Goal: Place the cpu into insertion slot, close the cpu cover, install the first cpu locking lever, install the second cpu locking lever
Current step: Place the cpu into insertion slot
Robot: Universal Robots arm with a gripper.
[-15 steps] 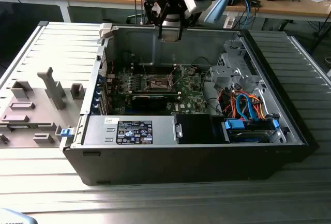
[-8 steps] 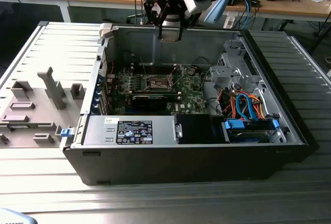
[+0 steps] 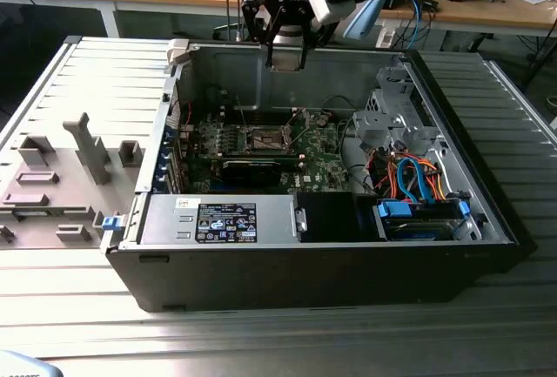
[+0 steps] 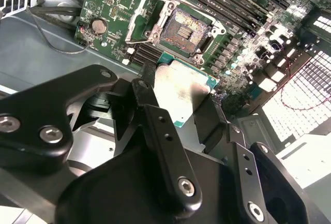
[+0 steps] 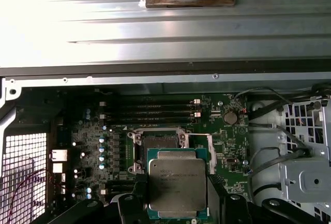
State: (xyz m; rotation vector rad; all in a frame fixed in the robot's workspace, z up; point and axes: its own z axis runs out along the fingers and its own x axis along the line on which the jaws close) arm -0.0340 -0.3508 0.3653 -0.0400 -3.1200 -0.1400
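The arm hangs over the far wall of the case (image 3: pixel 228 81), wrist vertical, with the gripper (image 3: pixel 287 57) pointing down at the board (image 3: pixel 324 149). Its fingers (image 4: pixel 155 118) are clamped on two opposite edges of the cpu (image 5: pixel 177 182). The cpu is held flat with its metal top toward the wrist, above the slot (image 4: pixel 186 27) and slightly to one side of it. The slot lies bare, and the cover (image 4: pixel 133 21) is swung open beside it.

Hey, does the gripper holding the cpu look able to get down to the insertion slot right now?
Probably yes. The gripper, shut on the cpu, hangs above the insertion slot; the cpu cover stands flipped open, and nothing lies across the slot.
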